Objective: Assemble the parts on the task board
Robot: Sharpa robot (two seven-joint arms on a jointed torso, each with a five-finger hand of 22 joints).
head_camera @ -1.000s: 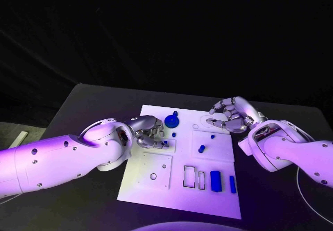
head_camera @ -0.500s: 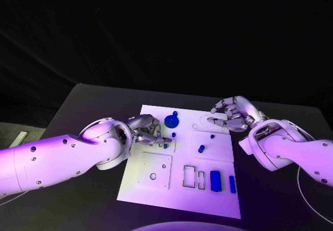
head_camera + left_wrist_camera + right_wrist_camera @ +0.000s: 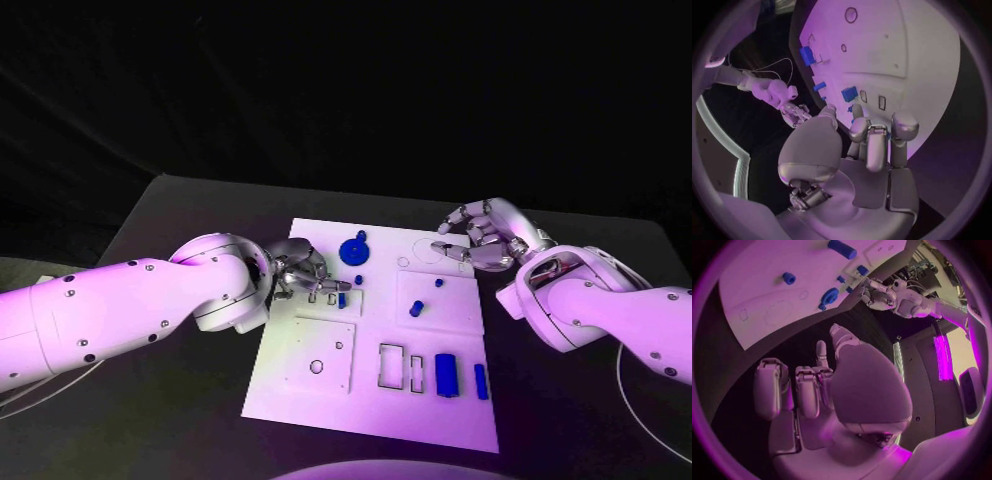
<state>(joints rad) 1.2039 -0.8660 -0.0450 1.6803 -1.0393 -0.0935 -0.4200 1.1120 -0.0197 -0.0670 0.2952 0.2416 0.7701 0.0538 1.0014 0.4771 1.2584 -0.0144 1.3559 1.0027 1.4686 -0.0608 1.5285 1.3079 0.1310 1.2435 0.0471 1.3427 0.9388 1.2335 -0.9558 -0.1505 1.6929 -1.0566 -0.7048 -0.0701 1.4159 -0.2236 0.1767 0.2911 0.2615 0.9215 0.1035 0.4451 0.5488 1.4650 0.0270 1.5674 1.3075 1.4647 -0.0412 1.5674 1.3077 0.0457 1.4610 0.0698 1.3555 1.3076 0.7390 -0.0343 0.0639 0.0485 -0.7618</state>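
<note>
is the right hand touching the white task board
Apart. In the right wrist view the right hand has its fingers curled over dark table, with a clear dark strip between them and the edge of the white task board.

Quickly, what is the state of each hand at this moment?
Left hand: fingers curled over a small blue part; a grip cannot be told.
Right hand: fingers curled in, holding nothing.

Violet light washes the scene, brightest on the board (image 3: 378,330) and the arms; the tabletop (image 3: 188,215) and background lie dim, near black. Both wrist views bend straight edges inside dark circular frames.
</note>
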